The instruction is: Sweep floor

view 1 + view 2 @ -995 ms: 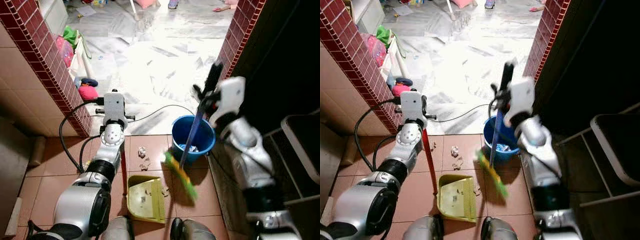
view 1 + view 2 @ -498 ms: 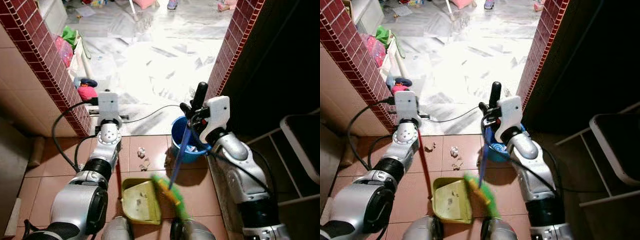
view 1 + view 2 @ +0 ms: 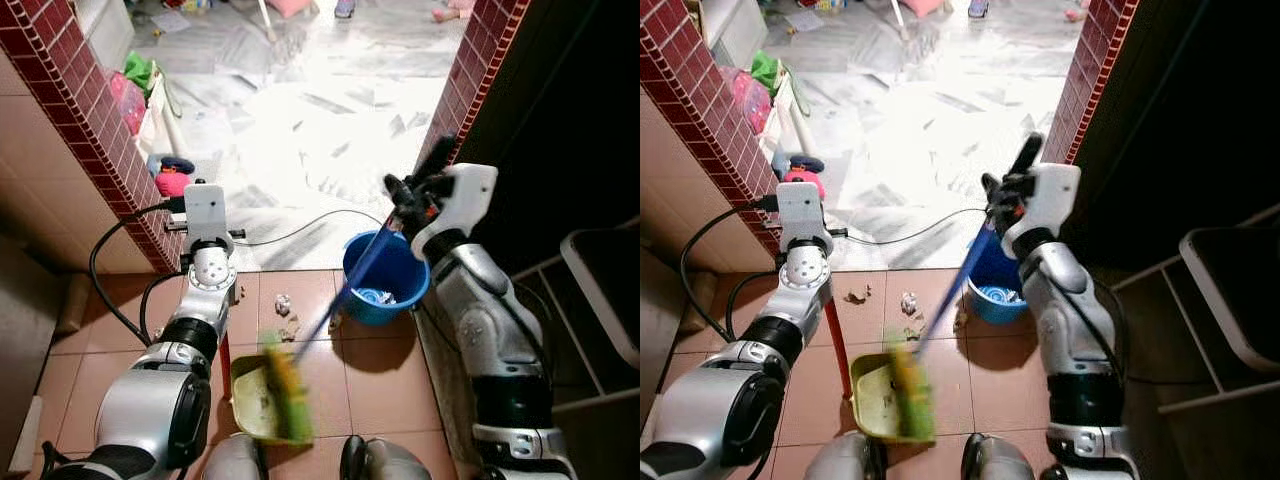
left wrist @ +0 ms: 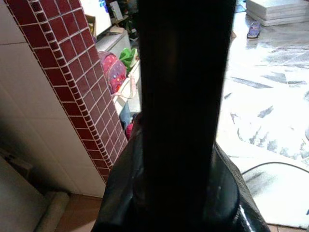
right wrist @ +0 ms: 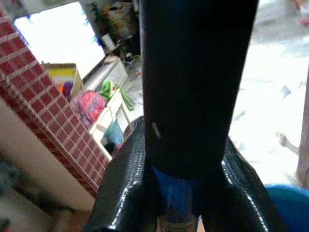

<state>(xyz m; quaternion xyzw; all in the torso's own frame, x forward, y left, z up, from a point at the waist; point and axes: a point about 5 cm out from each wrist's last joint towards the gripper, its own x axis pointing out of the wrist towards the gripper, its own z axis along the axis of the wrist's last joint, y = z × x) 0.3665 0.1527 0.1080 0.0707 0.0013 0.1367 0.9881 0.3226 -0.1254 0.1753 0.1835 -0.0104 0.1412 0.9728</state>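
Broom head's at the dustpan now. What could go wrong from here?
The broom blurs over the dustpan; too hard a stroke may flick scraps out. Paper bits lie beyond the pan, easily missed. The blue handle passes beside the blue bucket and might knock it.

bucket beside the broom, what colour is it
Blue. The bucket shows best in the left eye view, standing on the brown tiles by the doorway.

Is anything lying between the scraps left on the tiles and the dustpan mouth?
Nothing visible does. The paper scraps lie on bare red tile just beyond the dustpan, and the broom head is over the pan rather than between them. The blue bucket stands off to the right.
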